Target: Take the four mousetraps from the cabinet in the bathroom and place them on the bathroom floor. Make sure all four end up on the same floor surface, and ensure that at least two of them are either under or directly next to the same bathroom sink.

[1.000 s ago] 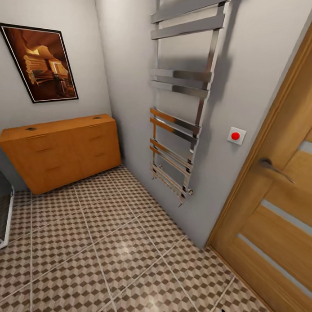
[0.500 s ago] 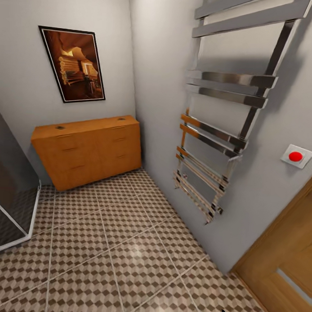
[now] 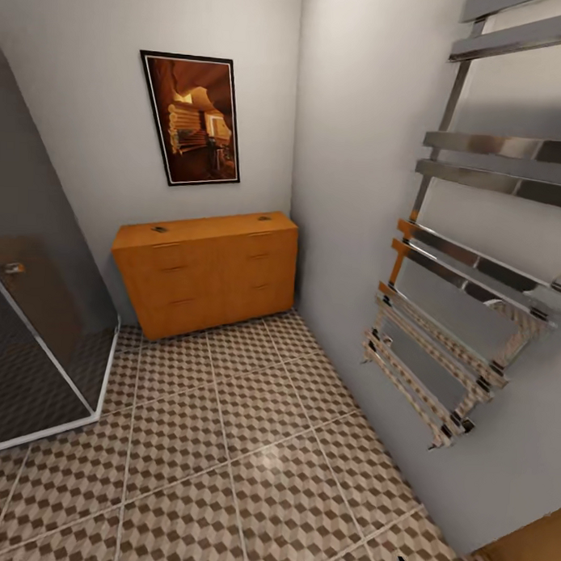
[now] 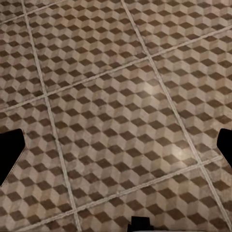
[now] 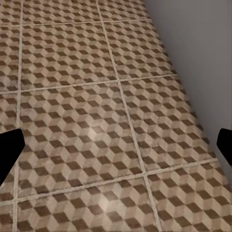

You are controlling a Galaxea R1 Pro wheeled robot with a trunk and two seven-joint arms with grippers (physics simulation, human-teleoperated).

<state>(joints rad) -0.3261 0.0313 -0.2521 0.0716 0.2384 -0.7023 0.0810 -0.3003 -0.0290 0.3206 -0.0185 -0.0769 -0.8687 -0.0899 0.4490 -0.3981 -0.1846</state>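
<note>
Head view | cabinet [image 3: 208,270] drawers closed, well ahead across bathroom floor [image 3: 251,441] | no mousetraps placed | both grippers: fingers apart, empty

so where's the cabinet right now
In the head view the cabinet stands against the far wall, in the corner, under the picture. The glass shower is to its left and the towel rail on the right-hand wall.

I see the cube-patterned bathroom floor [image 3: 226,440] with the cabinet [image 3: 208,270] standing on it at the far corner, a glass shower enclosure [image 3: 44,337] just beside the cabinet.
</note>
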